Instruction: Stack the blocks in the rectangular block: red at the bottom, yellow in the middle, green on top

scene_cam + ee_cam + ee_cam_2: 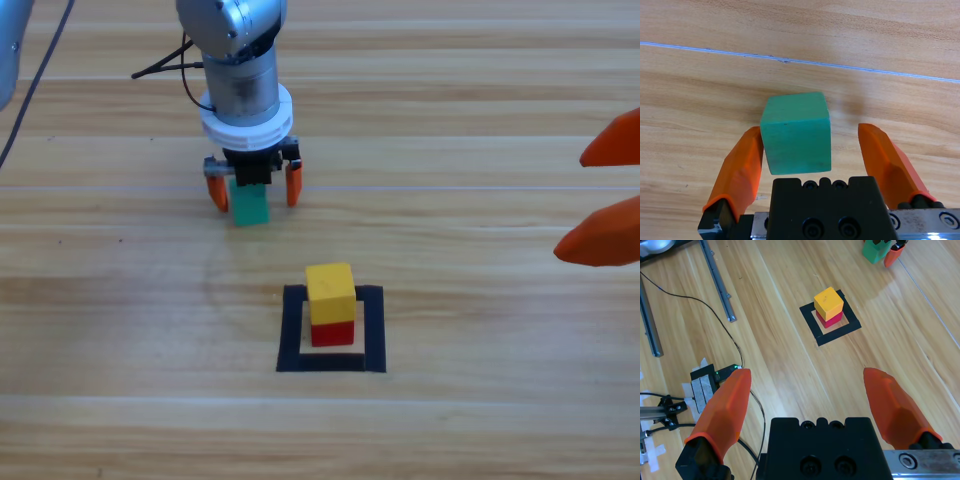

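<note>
I see the green cube (249,204) on the table between my left gripper's (254,188) spread jaws, one jaw touching it, the arm pointing straight down. The yellow cube (330,291) sits on the red cube (332,333) inside the black frame (292,330). My right gripper (603,198) waits open at the right edge.

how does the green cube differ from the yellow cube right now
The green cube sits on the bare table outside the black tape frame; the yellow cube is inside it. The green one rests on wood, the yellow one on the red cube. The left gripper is open around the green cube; nothing is near the yellow. Both look the same size and shape.
</note>
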